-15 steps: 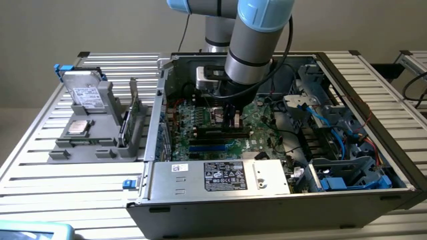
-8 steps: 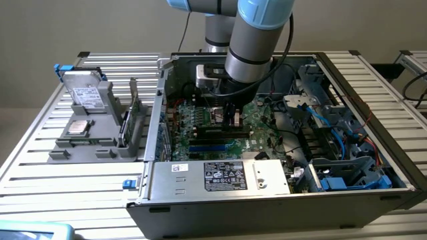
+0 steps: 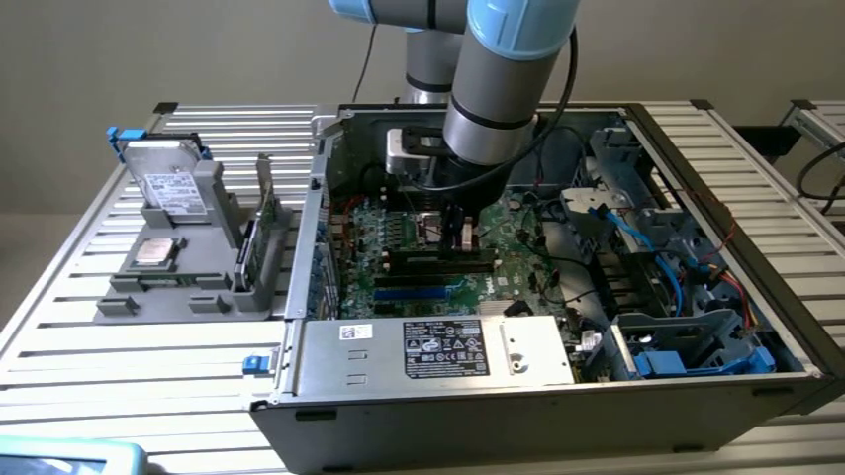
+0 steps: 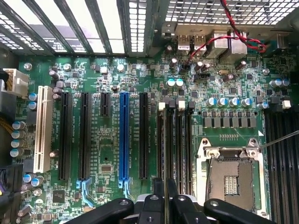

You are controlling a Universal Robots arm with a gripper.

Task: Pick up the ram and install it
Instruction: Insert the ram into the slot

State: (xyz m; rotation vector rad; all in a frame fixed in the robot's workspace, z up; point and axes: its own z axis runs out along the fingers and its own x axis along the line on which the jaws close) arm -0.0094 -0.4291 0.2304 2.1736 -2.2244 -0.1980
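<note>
My gripper (image 4: 165,189) hangs inside the open computer case (image 3: 687,396), low over the motherboard's black memory slots (image 4: 182,140). Its two dark fingers (image 4: 158,191) stand almost together. Between them is the ram (image 4: 166,149), seen edge-on as a thin pale-green strip running along the slot nearest the long black expansion slot. In the exterior view the gripper (image 3: 446,230) is under the grey and blue arm, just above the green board. Whether the ram sits fully down in its slot I cannot tell.
An open silver processor socket (image 4: 233,172) lies beside the memory slots, and a blue expansion slot (image 4: 124,135) on their other side. Blue and black cables (image 3: 660,247) fill the case's right. A grey tray (image 3: 172,287) at the exterior view's left holds a processor chip (image 3: 156,252) and a green card (image 3: 268,223).
</note>
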